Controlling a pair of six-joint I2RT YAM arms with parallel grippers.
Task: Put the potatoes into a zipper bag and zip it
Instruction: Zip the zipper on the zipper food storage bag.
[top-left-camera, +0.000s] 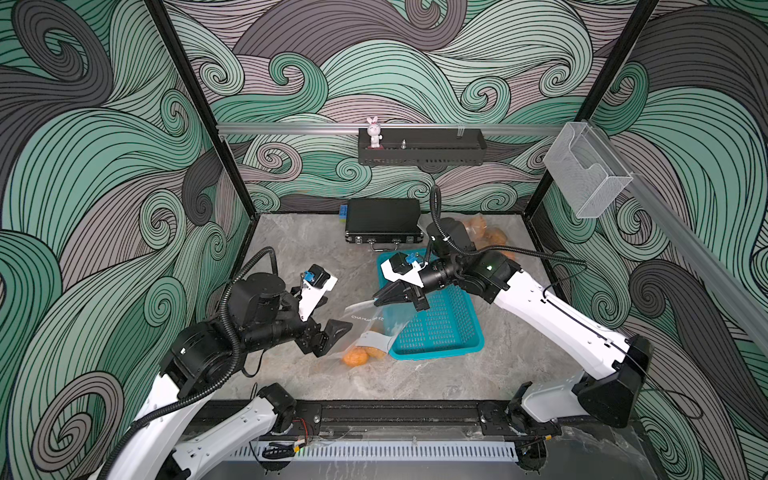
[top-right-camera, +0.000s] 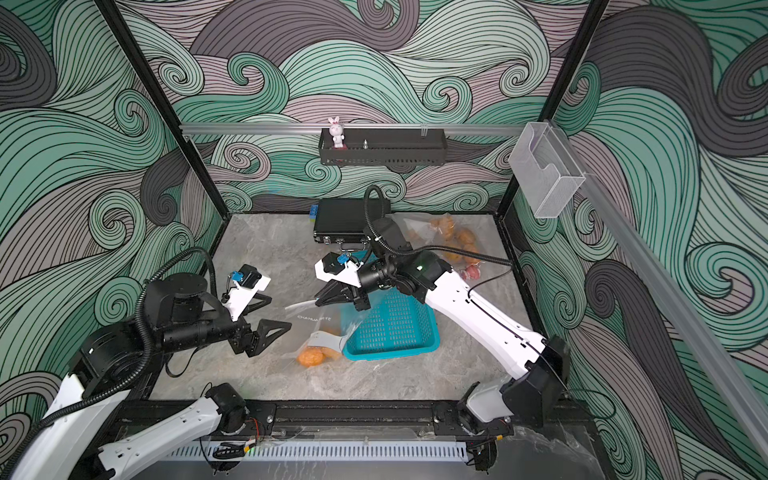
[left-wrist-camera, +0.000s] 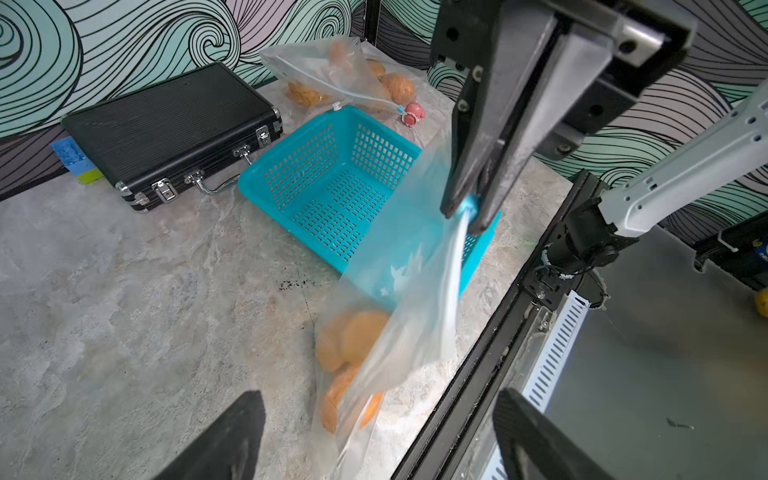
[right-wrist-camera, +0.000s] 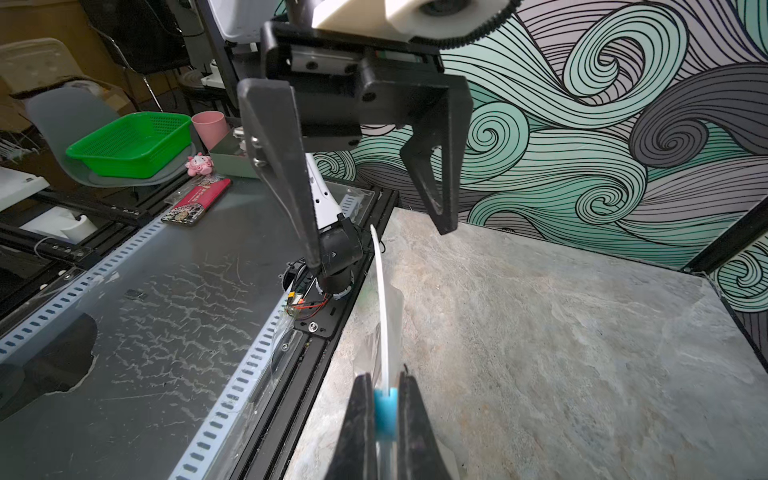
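**Both top views.** My right hand reaches in from the far right over the teal basket. It is pressed together on the blue slider of the zipper bag and holds the bag's upper edge up off the surface. I see the slider only in the wrist views, as a blue bit between the two black fingertips. The bag's lower part rests on the surface against the basket's near left corner. The potatoes lie inside at the bottom, orange through the clear film. In the left wrist view I make out at least two; I cannot tell how many more.

My left hand is spread wide, holds nothing, and stands just beside the bag's left side.

**Right wrist view.** The white zip strip runs from the slider toward the gap between the left hand's fingers. I cannot tell whether it touches them.

**Far right corner.** A second clear bag holds more potatoes, with a small pink object near it. A black case lies by the back wall, behind the basket.
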